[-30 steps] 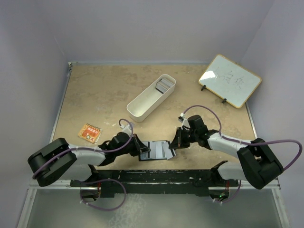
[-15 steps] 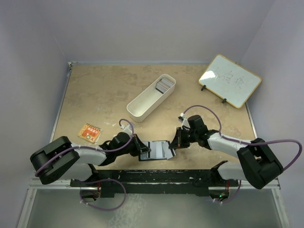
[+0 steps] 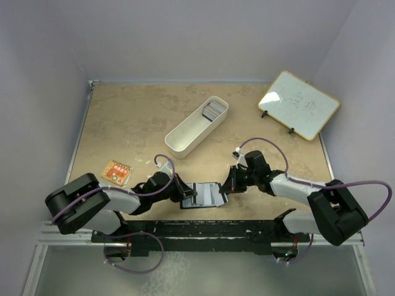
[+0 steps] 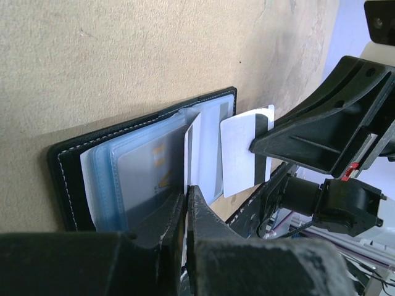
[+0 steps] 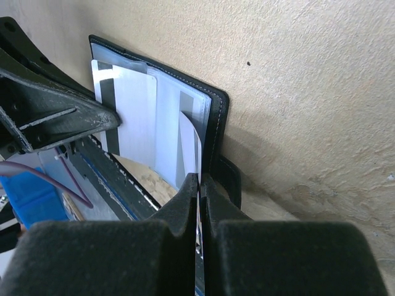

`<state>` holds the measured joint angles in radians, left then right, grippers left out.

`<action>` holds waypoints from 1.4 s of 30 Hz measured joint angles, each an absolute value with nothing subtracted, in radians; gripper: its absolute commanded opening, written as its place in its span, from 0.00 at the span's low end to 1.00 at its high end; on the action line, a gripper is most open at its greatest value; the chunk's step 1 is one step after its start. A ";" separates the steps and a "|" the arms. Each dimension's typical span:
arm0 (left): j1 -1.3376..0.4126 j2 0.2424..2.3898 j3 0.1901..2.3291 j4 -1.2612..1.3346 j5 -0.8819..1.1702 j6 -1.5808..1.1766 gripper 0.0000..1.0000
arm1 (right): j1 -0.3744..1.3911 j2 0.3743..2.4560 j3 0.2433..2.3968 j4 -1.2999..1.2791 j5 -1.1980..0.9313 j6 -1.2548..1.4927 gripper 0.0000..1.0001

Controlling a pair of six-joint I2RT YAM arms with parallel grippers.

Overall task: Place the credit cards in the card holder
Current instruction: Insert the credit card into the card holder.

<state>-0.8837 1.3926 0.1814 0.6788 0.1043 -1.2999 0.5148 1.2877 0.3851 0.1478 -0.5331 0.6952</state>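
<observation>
The black card holder (image 3: 203, 196) lies open near the table's front edge, between my two grippers. Its blue-grey sleeves fan up from the cover (image 4: 65, 179). My left gripper (image 4: 187, 192) is shut on a thin white credit card with a dark stripe. My right gripper (image 5: 199, 180) is shut on the edge of a thin white credit card (image 4: 237, 154) with a dark stripe, which stands over the holder's right half beside the cover (image 5: 217, 123). From above, the left gripper (image 3: 185, 196) and right gripper (image 3: 224, 189) face each other across the holder. More credit cards (image 3: 213, 111) sit in the far end of the tray.
A long white tray (image 3: 185, 140) lies diagonally at mid-table. A small whiteboard (image 3: 299, 105) stands at the back right. An orange packet (image 3: 116, 172) lies behind the left arm. The table's front edge and black rail (image 3: 197, 229) run just in front of the holder.
The left arm's rear links have shifted a little to the right. Both grippers, the cards and the holder stay where they were.
</observation>
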 measured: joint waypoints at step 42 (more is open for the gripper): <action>-0.913 1.277 0.341 0.260 -0.031 -1.244 0.39 | 0.515 1.221 0.370 0.105 -0.496 0.707 0.00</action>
